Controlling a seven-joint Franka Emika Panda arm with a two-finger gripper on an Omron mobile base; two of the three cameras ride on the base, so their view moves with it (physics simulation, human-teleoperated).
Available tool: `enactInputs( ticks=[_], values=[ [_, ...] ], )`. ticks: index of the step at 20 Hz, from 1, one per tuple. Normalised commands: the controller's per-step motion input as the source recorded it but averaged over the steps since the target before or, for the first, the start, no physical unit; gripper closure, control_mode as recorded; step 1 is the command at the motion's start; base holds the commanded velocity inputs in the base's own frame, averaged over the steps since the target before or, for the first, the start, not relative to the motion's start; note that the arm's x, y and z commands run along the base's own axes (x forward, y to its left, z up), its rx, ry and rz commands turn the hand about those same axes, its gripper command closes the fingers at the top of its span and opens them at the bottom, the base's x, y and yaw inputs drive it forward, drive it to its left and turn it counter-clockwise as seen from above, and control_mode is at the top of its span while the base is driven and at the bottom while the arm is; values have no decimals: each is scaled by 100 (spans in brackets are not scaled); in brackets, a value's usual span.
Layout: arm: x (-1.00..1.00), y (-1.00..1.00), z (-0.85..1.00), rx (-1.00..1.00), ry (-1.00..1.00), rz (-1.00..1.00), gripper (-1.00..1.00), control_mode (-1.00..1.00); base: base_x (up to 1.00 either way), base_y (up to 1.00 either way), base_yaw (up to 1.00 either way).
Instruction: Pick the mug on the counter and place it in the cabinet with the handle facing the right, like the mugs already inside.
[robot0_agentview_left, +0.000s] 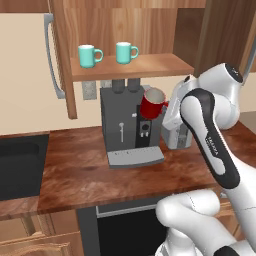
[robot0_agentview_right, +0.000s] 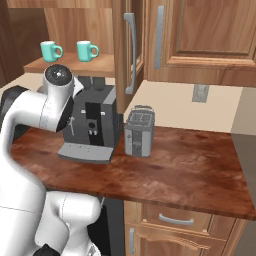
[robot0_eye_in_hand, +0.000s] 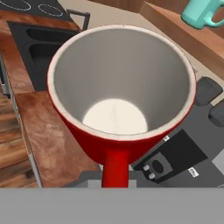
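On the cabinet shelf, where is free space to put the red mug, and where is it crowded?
The shelf is bare to the right of the two teal mugs, up to its right end, and along its front edge. The left part is crowded by those mugs. The red mug hangs below, in front of the coffee machine; how the jaws stand cannot be told.

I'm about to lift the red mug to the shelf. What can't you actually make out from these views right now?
- Tool fingertips: in the hand view the red mug covers them; in the left base view the white forearm does.
- Red mug in the right base view: behind the arm.
- Its handle: cut off by the hand view's bottom band.
- Cabinet shelf: space right of the teal mugs is partly hidden by the arm.
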Motion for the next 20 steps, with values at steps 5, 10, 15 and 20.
enactInputs(
  ticks=[5,10,15,20],
  values=[
    [8,0,13,5,2,0,100,-100,0,0,0],
    [10,0,16,6,4,0,100,-100,0,0,0],
    [13,3,16,4,5,0,100,-100,0,0,0],
    [13,10,16,1,4,0,100,-100,0,0,0]
  ],
)
